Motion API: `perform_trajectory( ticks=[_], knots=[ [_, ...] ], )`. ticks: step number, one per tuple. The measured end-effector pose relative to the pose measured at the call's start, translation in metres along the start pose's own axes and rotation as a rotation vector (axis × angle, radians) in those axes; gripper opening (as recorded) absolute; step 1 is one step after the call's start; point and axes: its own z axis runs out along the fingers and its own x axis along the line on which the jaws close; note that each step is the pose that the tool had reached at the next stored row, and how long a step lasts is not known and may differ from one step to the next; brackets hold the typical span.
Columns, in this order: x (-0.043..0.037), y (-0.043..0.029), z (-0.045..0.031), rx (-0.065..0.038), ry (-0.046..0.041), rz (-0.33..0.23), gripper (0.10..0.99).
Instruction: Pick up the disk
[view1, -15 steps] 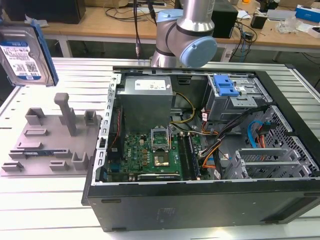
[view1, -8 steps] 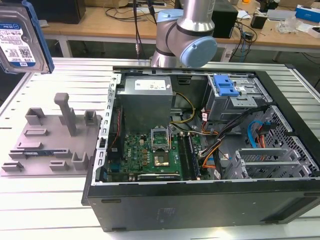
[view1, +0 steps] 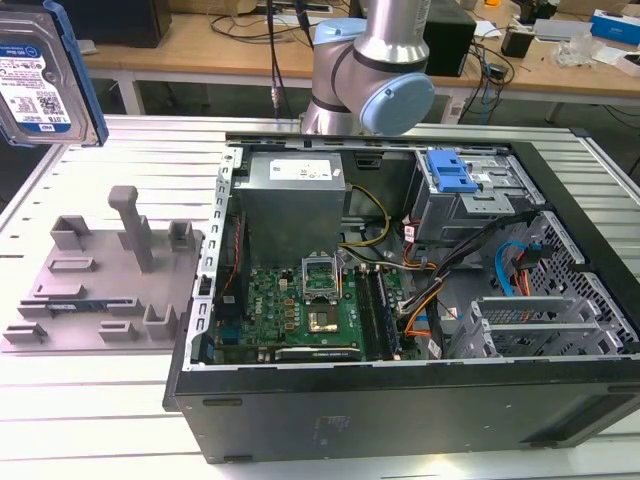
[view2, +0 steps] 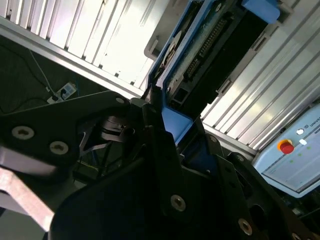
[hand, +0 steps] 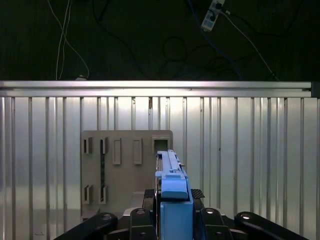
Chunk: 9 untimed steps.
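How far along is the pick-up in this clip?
The lift looks done: in the exterior view the disk is up in the air, clear of the grey fixture on the table. In the first wrist view the tool is clamped on its blue-railed edge, above the fixture. Nothing of the pick itself appears left.

The exterior view overlooks the slatted table (view1: 90, 400); both wrist views look closely past the hand (hand: 172, 220) onto it.

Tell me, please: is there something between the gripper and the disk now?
No, nothing visible. In the first wrist view the gripper is shut on the disk, its fingers pressing the blue rails directly. In the exterior view the disk hangs in the air, above the grey fixture.
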Motion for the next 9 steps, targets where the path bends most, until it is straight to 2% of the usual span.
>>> perform_trajectory(
  ticks=[9],
  knots=[
    [0.0000, 0.0000, 0.0000, 0.000, 0.0000, 0.000, 0.365]
  ],
)
